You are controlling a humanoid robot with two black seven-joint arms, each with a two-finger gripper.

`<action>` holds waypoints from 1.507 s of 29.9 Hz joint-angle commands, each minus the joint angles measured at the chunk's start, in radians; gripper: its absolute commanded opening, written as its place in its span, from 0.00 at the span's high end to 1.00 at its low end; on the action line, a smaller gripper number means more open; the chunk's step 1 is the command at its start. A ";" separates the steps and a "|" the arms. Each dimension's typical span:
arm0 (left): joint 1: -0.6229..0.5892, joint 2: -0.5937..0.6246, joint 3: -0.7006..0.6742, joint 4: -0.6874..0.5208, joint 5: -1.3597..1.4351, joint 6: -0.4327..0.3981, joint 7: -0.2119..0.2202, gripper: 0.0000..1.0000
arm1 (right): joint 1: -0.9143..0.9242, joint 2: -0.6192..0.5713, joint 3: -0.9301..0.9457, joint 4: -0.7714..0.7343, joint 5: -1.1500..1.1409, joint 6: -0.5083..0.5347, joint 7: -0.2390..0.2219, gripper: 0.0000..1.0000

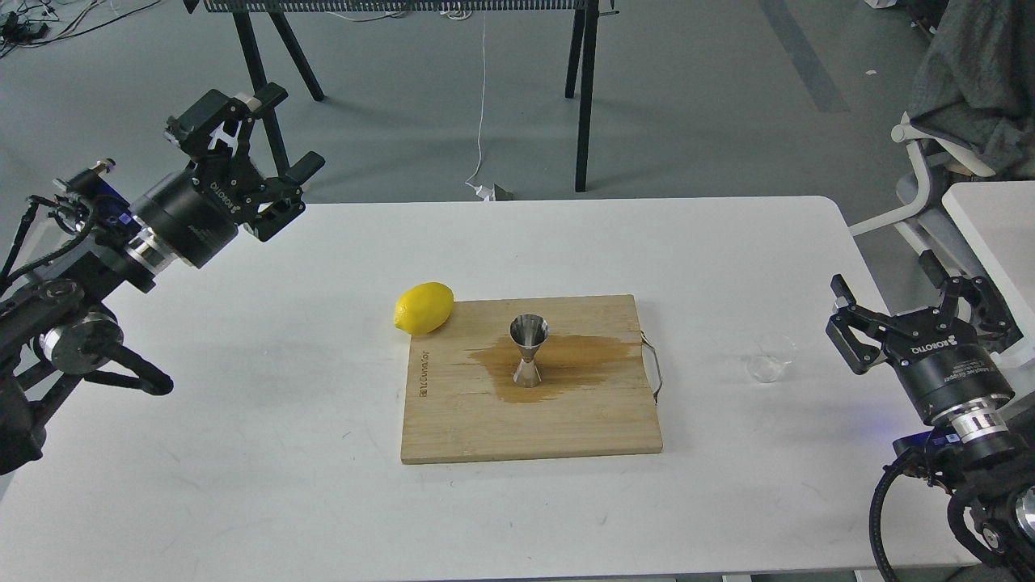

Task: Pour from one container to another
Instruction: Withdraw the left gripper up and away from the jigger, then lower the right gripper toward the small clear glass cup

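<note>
The small clear glass cup (770,358) stands upright on the white table, right of the board. The steel jigger (528,350) stands upright in the middle of the wooden cutting board (453,420), in a brown wet stain. My right gripper (922,311) is open, raised above the table's right edge, a short way right of the cup and apart from it. My left gripper (271,137) is open and empty, raised high over the table's far left corner, far from both containers.
A yellow lemon (424,308) lies on the white table (242,453) touching the board's far left corner. A metal handle (653,368) sticks out of the board's right side. A chair (930,186) stands beyond the right edge, black table legs behind.
</note>
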 commanded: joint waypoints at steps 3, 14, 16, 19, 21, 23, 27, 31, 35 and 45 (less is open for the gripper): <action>0.001 -0.020 0.002 0.001 -0.011 0.000 0.000 0.05 | -0.016 0.002 -0.015 0.005 -0.007 -0.153 -0.002 0.02; 0.007 -0.040 0.005 0.002 -0.011 0.000 0.000 0.05 | 0.000 0.046 -0.078 -0.034 -0.025 -0.295 0.001 0.02; 0.010 -0.040 0.005 0.002 -0.010 0.000 0.000 0.05 | -0.002 0.051 -0.080 -0.038 -0.032 -0.302 0.001 0.02; 0.018 -0.039 0.005 0.002 -0.008 0.000 0.000 0.05 | -0.002 0.059 -0.081 -0.063 -0.044 -0.325 0.001 0.02; 0.018 -0.037 0.005 0.007 -0.008 0.000 0.000 0.05 | 0.003 0.078 -0.080 -0.090 -0.045 -0.333 -0.002 0.02; 0.018 -0.037 0.005 0.008 -0.008 0.000 0.000 0.05 | 0.010 0.088 -0.081 -0.107 -0.047 -0.335 -0.003 0.02; 0.020 -0.037 0.005 0.008 -0.008 0.000 0.000 0.05 | 0.036 0.103 -0.089 -0.135 -0.062 -0.338 -0.003 0.02; 0.021 -0.037 0.005 0.008 -0.008 0.000 0.000 0.05 | 0.081 0.117 -0.123 -0.172 -0.067 -0.359 -0.003 0.02; 0.029 -0.035 0.005 0.008 -0.008 0.000 0.000 0.05 | 0.105 0.138 -0.141 -0.195 -0.067 -0.364 -0.003 0.02; 0.035 -0.032 0.003 0.008 -0.008 0.000 0.000 0.05 | 0.147 0.168 -0.164 -0.245 -0.068 -0.385 -0.002 0.02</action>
